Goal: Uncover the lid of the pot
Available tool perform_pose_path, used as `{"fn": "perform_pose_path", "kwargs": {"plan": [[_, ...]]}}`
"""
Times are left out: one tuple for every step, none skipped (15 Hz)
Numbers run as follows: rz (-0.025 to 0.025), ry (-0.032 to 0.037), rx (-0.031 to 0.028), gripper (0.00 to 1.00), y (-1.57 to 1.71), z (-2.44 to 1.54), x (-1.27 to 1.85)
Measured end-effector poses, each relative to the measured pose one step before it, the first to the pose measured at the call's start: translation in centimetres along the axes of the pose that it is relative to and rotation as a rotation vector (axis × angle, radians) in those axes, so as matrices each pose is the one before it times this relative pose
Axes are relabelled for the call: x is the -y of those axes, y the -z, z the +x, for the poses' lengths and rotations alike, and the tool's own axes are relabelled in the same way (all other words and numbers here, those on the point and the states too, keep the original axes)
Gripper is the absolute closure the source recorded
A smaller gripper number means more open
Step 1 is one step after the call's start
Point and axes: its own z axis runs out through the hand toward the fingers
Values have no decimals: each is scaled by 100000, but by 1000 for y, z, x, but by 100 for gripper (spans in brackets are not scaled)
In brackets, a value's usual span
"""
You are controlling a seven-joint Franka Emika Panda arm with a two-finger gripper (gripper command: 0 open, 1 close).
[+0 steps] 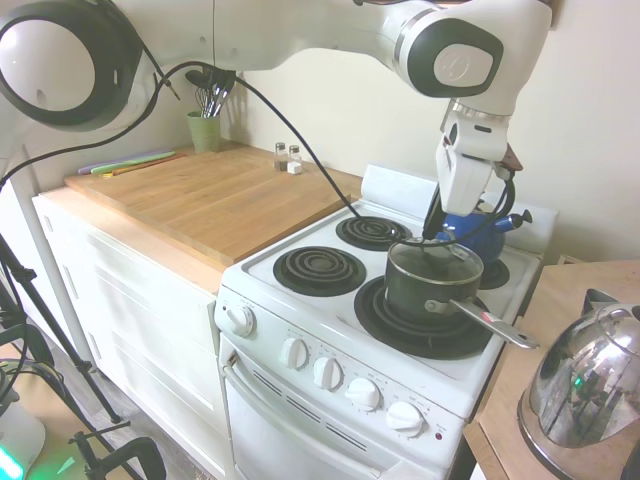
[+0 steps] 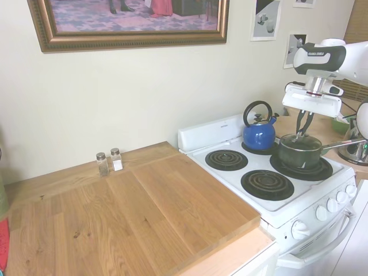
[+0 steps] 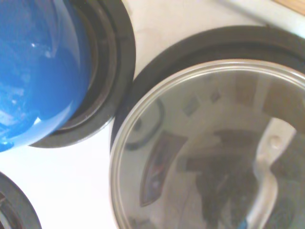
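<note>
Lid (image 1: 435,262): glass in a metal rim, seated on the pot (image 1: 430,290) on the stove's (image 1: 300,300) front burner. Judged rigid, fairly light, slick and breakable; best taken by the arched loop handle (image 3: 264,181), not the rim. Gripper (image 2: 301,133) is placed directly over the lid, fingers down at the handle, apparently narrowed around it; contact cannot be confirmed. Blue kettle (image 1: 478,232) sits just behind.
</note>
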Motion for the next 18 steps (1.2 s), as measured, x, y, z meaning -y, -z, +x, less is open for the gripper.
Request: {"fn": "perform_pose_path", "kwargs": {"plan": [[425, 175, -27, 100, 12, 27, -65], [635, 404, -21, 100, 5, 40, -118], [1085, 568, -48, 100, 31, 67, -202], [1627, 621, -10, 100, 72, 147, -410], [1874, 615, 23, 100, 147, 205, -570], [2197, 639, -74, 100, 506, 269, -725], [2284, 56, -113, 100, 999, 197, -907], [2121, 123, -813, 100, 1396, 53, -1055], [2133, 493, -1177, 100, 1660, -444, -1013], [2160, 1443, -1407, 100, 1589, -1056, -852], [1769, 2210, -2308, 100, 1486, -1684, -685], [1725, 2673, -3245, 100, 1397, -2556, -365], [1517, 3082, -3693, 100, 1215, -3141, -140], [719, 2862, -3884, 100, 1079, -3804, -185], [199, 2424, -4377, 100, 922, -4061, -213], [589, 3050, -4797, 100, 938, -4466, -358], [261, 3825, -4403, 100, 638, -4770, -573], [-363, 4131, -3694, 100, 186, -5083, -827]]}}
